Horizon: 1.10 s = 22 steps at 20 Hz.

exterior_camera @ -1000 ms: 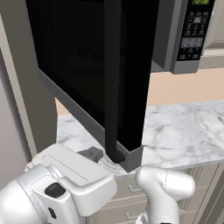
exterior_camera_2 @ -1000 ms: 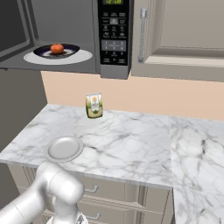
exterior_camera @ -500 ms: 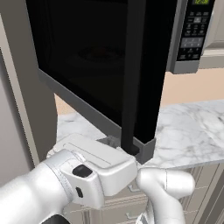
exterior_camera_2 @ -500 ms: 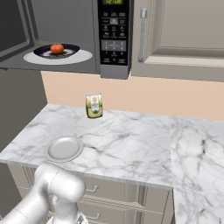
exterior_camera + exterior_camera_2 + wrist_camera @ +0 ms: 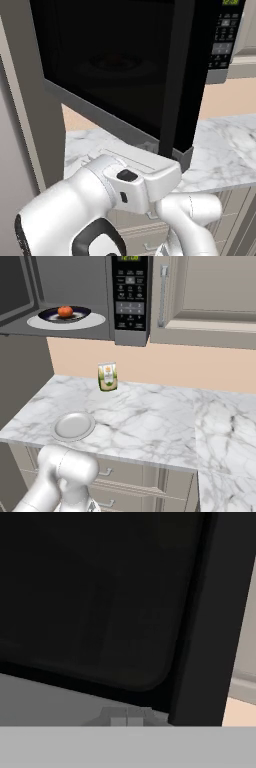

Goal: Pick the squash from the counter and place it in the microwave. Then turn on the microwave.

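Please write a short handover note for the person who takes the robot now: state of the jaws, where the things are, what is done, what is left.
Gripper: jaws shut, nothing held, close to the microwave door.
Squash: inside the microwave, on the dark plate on the turntable.
Counter: holds a white plate and a carton.
Done: squash placed inside.
Left: door stands open; shut it, then press start on the button panel.
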Tool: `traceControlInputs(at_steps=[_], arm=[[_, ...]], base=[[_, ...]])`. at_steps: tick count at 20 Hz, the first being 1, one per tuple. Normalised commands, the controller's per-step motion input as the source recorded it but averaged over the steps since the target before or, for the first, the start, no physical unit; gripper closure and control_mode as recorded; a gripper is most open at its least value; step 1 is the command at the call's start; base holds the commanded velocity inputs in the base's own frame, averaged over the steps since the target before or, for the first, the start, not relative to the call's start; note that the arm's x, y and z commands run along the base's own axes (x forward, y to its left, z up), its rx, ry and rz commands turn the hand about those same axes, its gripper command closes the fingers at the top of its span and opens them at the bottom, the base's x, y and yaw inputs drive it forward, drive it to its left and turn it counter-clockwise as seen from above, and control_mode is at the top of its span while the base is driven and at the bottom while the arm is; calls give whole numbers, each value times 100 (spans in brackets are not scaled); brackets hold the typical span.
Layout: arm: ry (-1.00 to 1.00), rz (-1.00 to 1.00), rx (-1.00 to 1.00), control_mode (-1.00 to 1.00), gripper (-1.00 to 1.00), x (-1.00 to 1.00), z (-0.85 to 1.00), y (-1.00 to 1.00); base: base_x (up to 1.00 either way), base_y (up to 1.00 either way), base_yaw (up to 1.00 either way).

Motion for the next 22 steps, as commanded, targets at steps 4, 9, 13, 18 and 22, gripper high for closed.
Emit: traceControlInputs(at_steps=[4, 9, 13, 18, 22], arm=[[-1, 0, -1, -100, 100, 25, 5, -48], [0, 0, -1, -100, 100, 30, 6, -51], [0, 0, 0, -100, 100, 39, 8, -50], [0, 0, 0, -100, 100, 39, 9, -46], [0, 0, 0, -100, 100, 40, 8, -42]], base=[[0, 0, 0], [0, 0, 0], [0, 0, 0], [0, 0, 0], [0, 0, 0]])
